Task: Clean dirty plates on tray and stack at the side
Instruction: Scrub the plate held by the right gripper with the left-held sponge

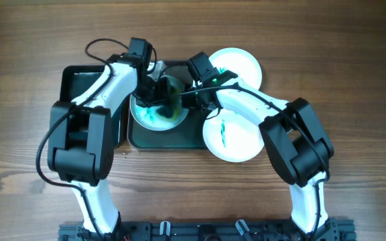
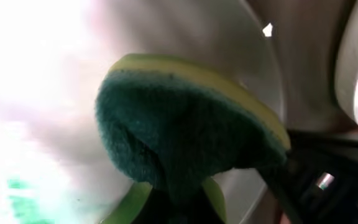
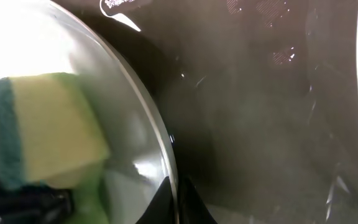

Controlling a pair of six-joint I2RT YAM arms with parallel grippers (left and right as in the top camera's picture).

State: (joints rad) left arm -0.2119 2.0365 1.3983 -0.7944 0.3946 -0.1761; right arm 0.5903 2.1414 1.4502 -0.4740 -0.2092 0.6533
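The plate (image 1: pixel 151 119) lies on the tray (image 1: pixel 173 139) under the sponge (image 2: pixel 185 124), which the left gripper (image 2: pixel 171 200) holds clamped; the right gripper (image 3: pixel 178 202) seems pinched on the plate's rim. If that pinch slips, hard scrubbing may push the plate against the tray's wall

One plate (image 1: pixel 154 115) is set in the tray (image 1: pixel 173 137), with a sponge (image 2: pixel 179 137) pressed on it. A second plate (image 1: pixel 236 140) is placed just right of the tray, a third plate (image 1: pixel 241 63) at its right rear corner. A bin (image 1: pixel 76 80) is set left of it.
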